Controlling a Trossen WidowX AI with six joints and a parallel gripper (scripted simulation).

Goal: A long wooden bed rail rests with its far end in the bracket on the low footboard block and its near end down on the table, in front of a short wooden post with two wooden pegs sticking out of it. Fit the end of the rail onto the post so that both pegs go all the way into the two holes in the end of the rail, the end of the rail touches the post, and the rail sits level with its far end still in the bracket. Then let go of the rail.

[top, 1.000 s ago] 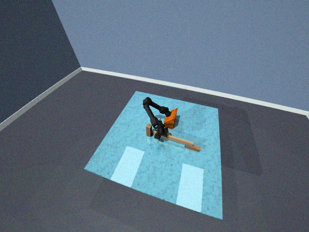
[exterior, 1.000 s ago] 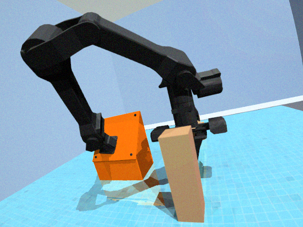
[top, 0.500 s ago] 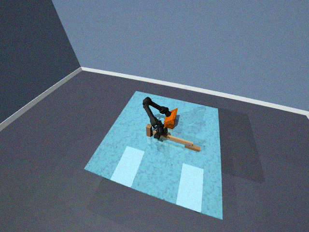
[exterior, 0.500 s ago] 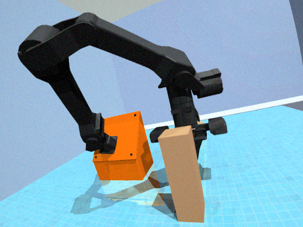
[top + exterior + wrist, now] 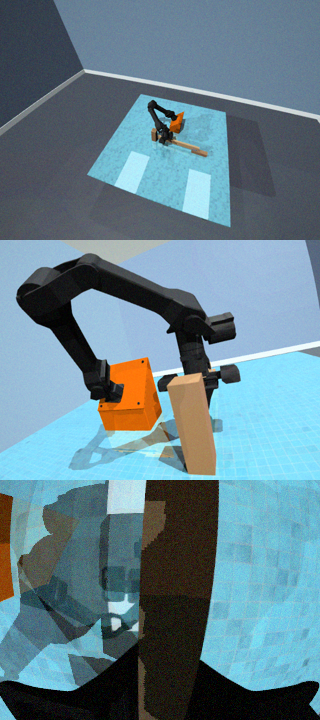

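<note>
Right, the gripper (image 5: 164,139) is clamped on the rail (image 5: 184,144), just beside the post (image 5: 154,134). From the post, the rail runs away to the footboard block (image 5: 199,152) at its far end.

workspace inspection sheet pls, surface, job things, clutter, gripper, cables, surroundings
surface: blue tiled mat with two pale rectangles near its front edge
rail: long wooden rail lies across the mat, far end at the footboard block, near end by the post
post: short wooden post stands upright; pegs hidden in all views, seating cannot be told
clutter: nothing seen
gripper: gripper shut on the rail near the post end, pointing down
base: orange box carries the arm
cables: nothing seen
surroundings: dark grey floor, blue walls, white skirting
</note>
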